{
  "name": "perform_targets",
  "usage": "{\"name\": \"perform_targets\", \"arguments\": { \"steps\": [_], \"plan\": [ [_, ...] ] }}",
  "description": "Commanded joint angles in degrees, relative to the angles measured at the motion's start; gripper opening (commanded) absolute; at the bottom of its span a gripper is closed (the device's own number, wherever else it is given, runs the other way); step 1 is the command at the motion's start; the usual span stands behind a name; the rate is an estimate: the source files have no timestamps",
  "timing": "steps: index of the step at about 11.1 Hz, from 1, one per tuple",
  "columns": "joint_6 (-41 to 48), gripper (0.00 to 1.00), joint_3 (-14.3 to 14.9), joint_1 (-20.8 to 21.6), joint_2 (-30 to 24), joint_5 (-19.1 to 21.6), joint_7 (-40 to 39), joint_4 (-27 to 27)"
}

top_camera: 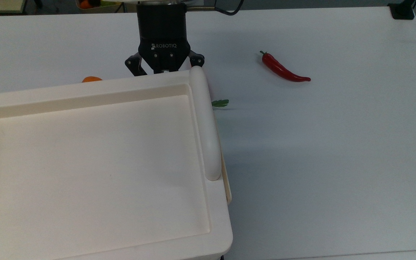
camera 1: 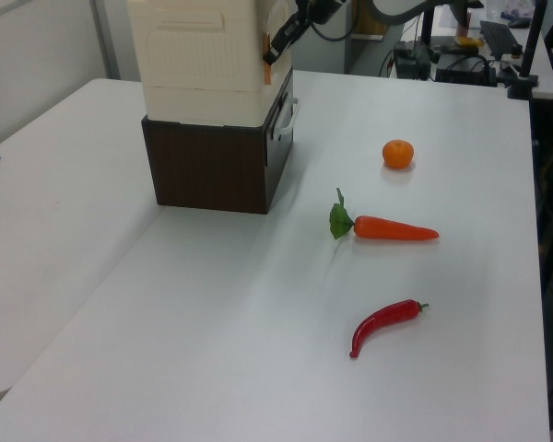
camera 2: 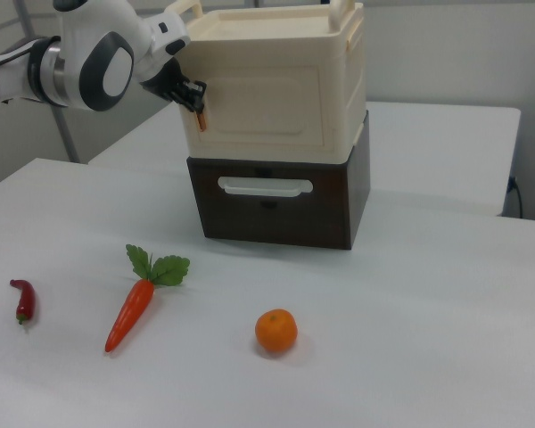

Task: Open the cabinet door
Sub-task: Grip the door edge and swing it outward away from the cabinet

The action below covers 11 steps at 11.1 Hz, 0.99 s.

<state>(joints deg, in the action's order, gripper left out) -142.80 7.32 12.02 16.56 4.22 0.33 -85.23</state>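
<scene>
In the right view, reading from its left, a red chili [camera 2: 23, 300] and a carrot [camera 2: 132, 312] lie on the surface [camera 2: 428, 312], well below the tool [camera 2: 199, 111]. The tool sits high against the near left corner of the cabinet [camera 2: 276, 80], and an orange [camera 2: 276, 331] lies below it and to the right view's right. Whether the tool is clenched or released cannot be told.

In the left view the cabinet door [camera 1: 198, 55] is the narrow-looking face round the corner to the right of the ribbed panel, and the tool touches or nearly touches its orange-brown handle. The door looks shut or barely ajar.

The step in hand appears to be getting hold of that handle. The next move likely calls for a firm purchase on it, then a swing outward around the hinge, away from the cabinet.
</scene>
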Motion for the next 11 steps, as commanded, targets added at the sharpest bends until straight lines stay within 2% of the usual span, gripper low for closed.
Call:
{"name": "perform_targets", "arguments": {
  "steps": [1, 9, 10, 11],
  "plan": [
    [-1.53, 0.00, 0.86, -0.24, -0.38, -1.32, 1.61, -0.37],
    [24.46, 0.00, 0.94, -3.76, -7.14, -0.97, -1.99, -1.52],
    [28.33, 0.21, 0.94, -4.89, -8.81, -0.97, -2.26, -1.60],
    [32.80, 0.69, 0.94, -6.12, -9.95, -0.97, -3.39, -1.60]
  ]
}}
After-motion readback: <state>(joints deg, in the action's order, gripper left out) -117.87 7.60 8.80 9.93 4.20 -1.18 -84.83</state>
